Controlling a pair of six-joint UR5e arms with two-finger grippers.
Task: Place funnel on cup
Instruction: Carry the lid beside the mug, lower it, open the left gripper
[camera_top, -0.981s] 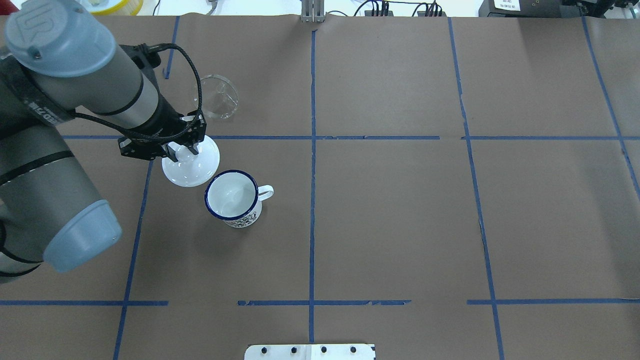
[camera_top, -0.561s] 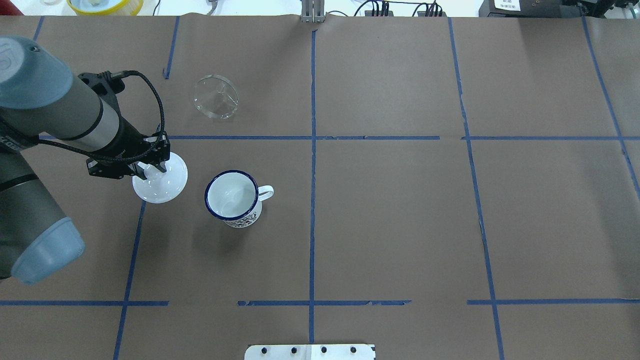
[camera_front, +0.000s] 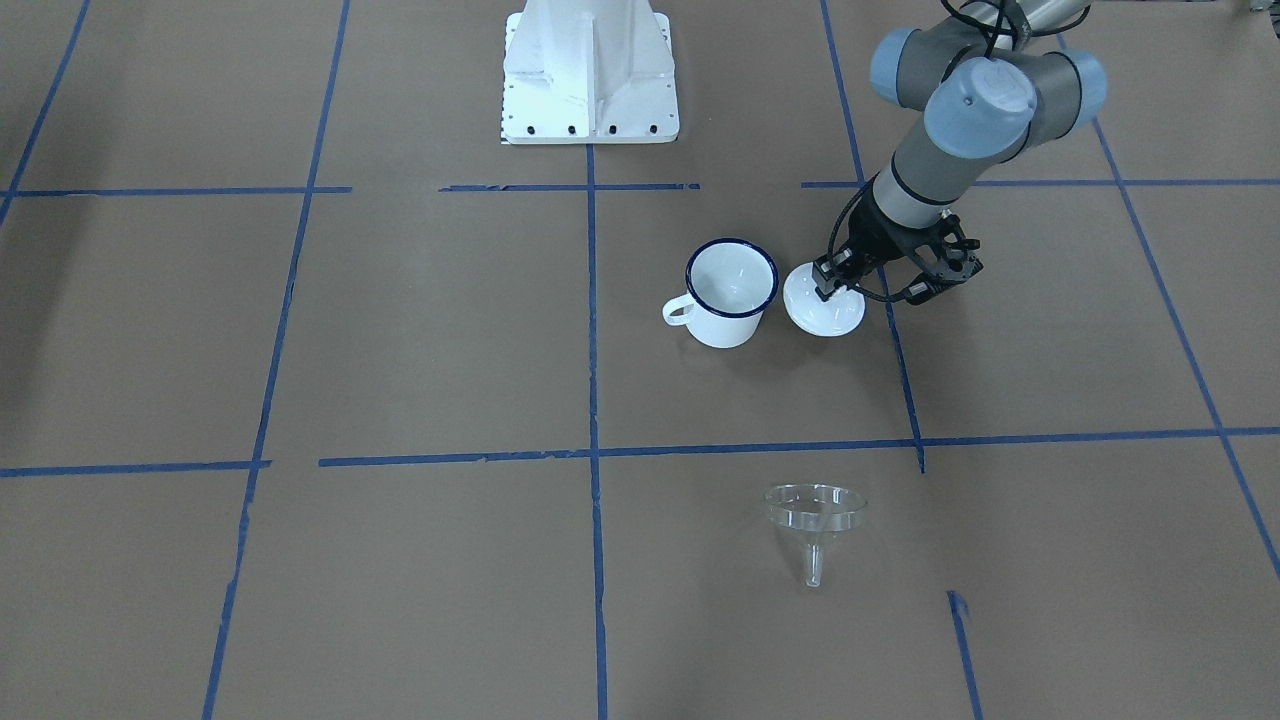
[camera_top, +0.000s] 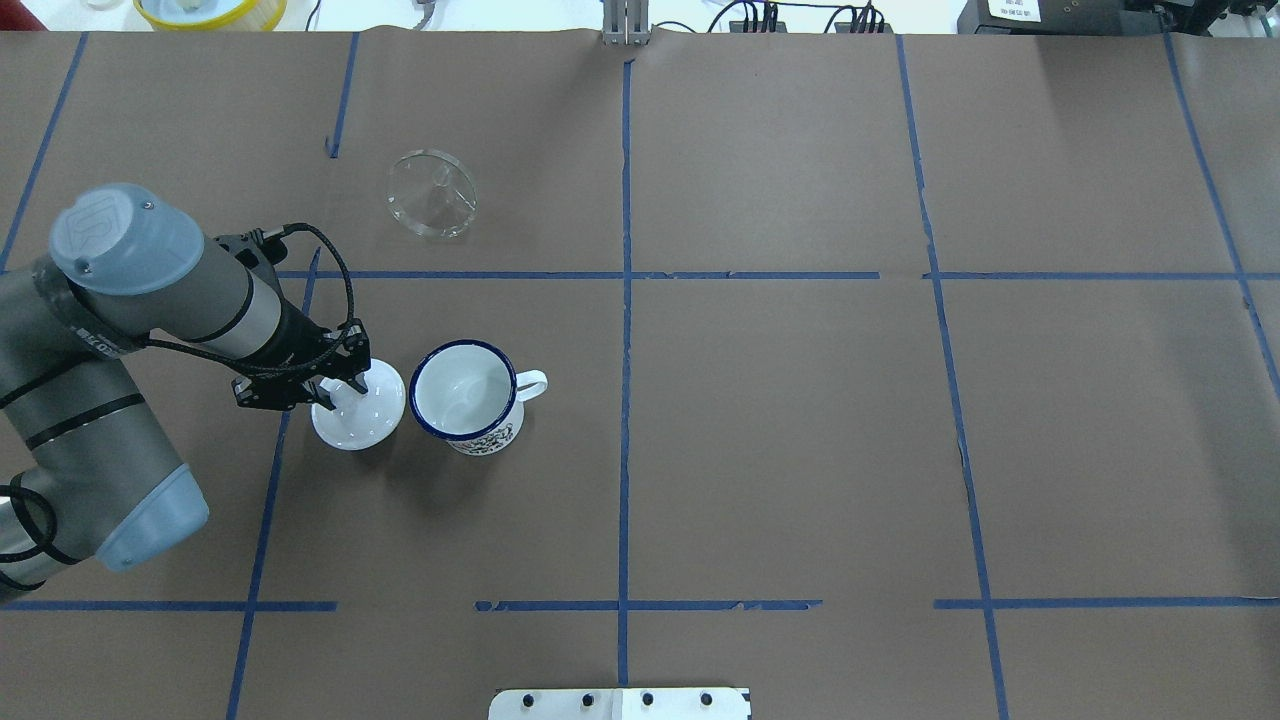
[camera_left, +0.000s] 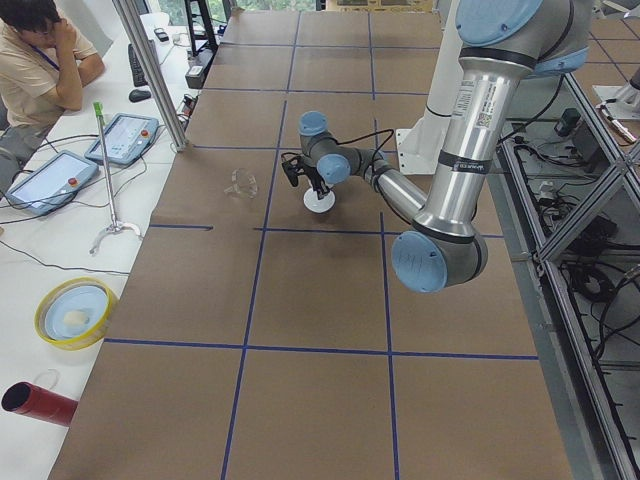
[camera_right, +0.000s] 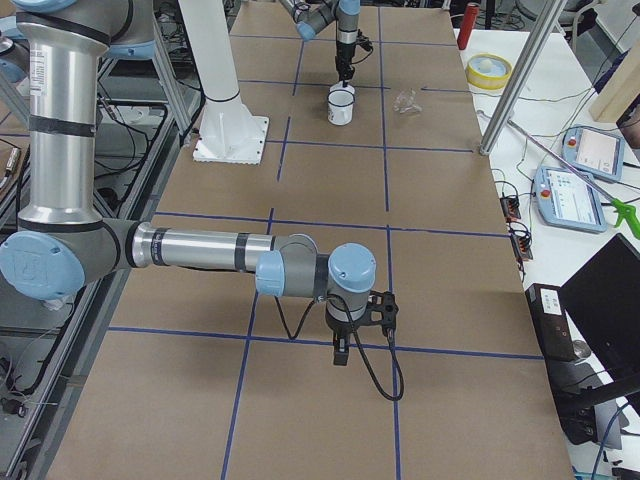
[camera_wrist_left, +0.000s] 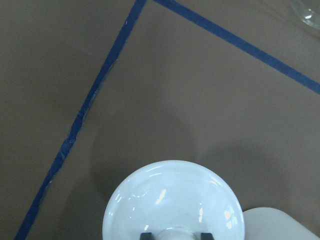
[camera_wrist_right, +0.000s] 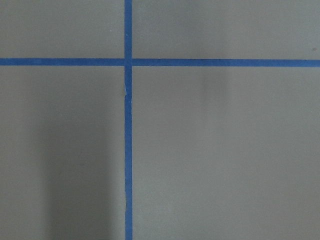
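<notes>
The clear funnel lies on its side on the brown paper, far from the robot; it also shows in the front view and at the corner of the left wrist view. The cup, a white mug with a dark rim, stands upright and empty, its handle pointing to the view's right. My left gripper is shut on the knob of a white domed lid, low over the table just left of the cup. My right gripper hangs over bare paper far from these things; it is open.
Blue tape lines cross the brown paper. The robot's white base stands at the table's near edge. A yellow-rimmed dish sits off the far edge. An operator sits at a side desk.
My left gripper, still shut on the white lid, has carried it from behind the cup out to the left, then toward the robot and lower, ending beside the cup's left side.
</notes>
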